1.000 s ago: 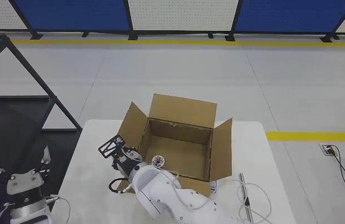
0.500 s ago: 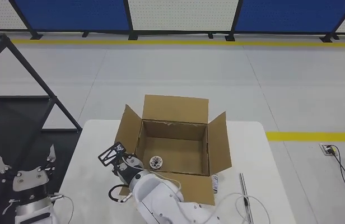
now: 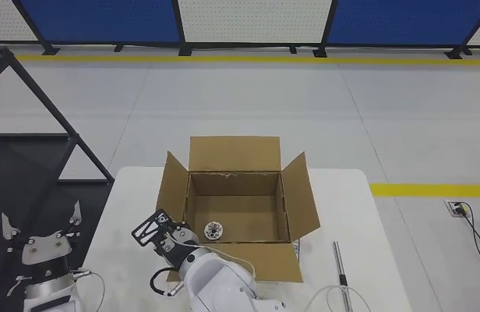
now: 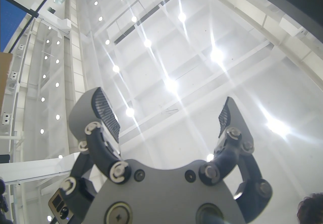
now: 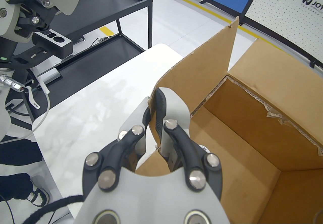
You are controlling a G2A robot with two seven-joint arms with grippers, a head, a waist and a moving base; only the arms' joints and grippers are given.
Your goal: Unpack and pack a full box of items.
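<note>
So the cardboard box is sitting open in the middle of the white table, with all four flaps sticking out. The right gripper is pinching the side flap at the box's 9 o'clock. It's got it right down at the near corner, around 8 o'clock from the box centre. The claw is squeezing narrow with the cardboard edge sandwiched between the two pads, one pad on the inside face and one on the outside. That flap is standing up and leaning a bit outward. The box is looking mostly bare inside. One small round thing is lying on the floor of it toward the 7 o'clock corner, just beside where the gripper is clamping. I can't make out what it is. The left gripper is hanging well off the table out past 8 o'clock. It's pointing up at the ceiling lights with its claw spread wide and nothing in it. A thin metal rod is lying on the table at about 4 o'clock from the box. A black rack is standing beyond the table's 9 o'clock edge.
</note>
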